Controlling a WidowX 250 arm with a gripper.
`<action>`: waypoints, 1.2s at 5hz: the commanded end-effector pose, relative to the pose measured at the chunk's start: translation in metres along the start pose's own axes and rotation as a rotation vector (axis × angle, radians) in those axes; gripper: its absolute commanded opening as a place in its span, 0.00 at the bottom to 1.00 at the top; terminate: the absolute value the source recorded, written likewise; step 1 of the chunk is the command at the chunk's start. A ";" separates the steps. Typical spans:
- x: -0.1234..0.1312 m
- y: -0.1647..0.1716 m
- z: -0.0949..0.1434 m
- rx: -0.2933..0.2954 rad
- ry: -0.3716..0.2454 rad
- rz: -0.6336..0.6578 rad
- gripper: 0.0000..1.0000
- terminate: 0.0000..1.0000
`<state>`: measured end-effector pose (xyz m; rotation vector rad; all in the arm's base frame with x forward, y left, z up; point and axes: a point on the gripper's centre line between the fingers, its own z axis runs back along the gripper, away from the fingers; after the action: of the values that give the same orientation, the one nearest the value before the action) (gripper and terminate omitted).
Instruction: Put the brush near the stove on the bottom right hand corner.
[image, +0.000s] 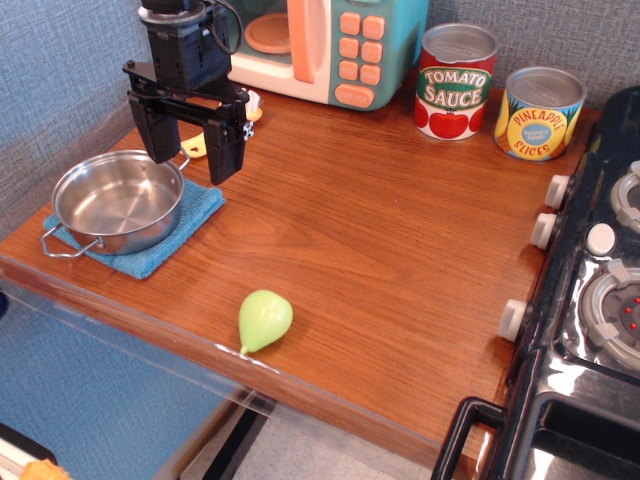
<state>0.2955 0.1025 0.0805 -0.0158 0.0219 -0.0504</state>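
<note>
Observation.image looks down on a brown wooden worktop. In the upper left of the frame the black hand hangs with its two fingers spread apart, pinching nothing. The brush lies just behind it, mostly hidden: only a bit of yellow shows between the fingers and something white near the right finger. Below the hand a steel pot sits on a blue cloth by the left edge. A green pear lies near the front edge. At the top stand a teal microwave, a tomato sauce can and a pineapple can. The black stove fills the right side. The wide middle of the worktop between hand and stove lies bare.
</note>
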 end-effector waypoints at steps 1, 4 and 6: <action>0.000 0.000 0.000 0.000 0.000 0.000 1.00 0.00; 0.070 0.047 0.008 0.095 -0.109 0.091 1.00 0.00; 0.103 0.075 -0.019 0.118 -0.064 0.101 1.00 0.00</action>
<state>0.3969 0.1656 0.0331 0.0815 0.0150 0.0384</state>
